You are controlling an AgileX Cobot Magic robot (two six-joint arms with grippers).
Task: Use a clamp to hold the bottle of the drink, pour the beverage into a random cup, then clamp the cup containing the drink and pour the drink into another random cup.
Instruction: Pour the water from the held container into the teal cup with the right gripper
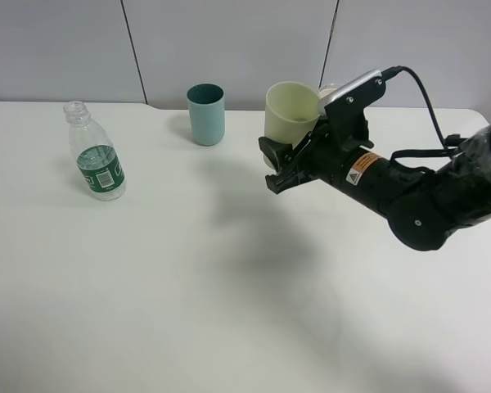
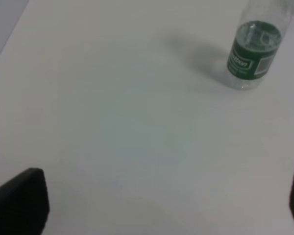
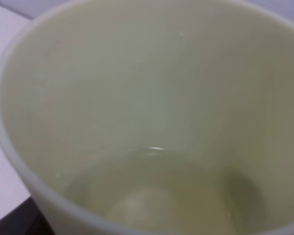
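Observation:
The pale yellow-green cup [image 1: 292,110] stands upright in my right gripper [image 1: 280,164], which is shut on its lower part. In the right wrist view this cup [image 3: 137,88] fills the picture, with a shallow pool of the clear beverage [image 3: 157,191] at its bottom. The light teal cup [image 1: 205,115] stands on the table to its left, apart from it. The uncapped bottle [image 1: 96,155] with the green label stands at the far left, with some liquid in it. In the left wrist view the bottle [image 2: 255,54] is ahead of my open left gripper [image 2: 166,205], well clear of it.
The white table [image 1: 188,286] reaches to a grey wall at the back. A small white object [image 1: 328,90] peeks out behind the held cup and the right arm. The black right arm [image 1: 425,196] comes in from the right edge.

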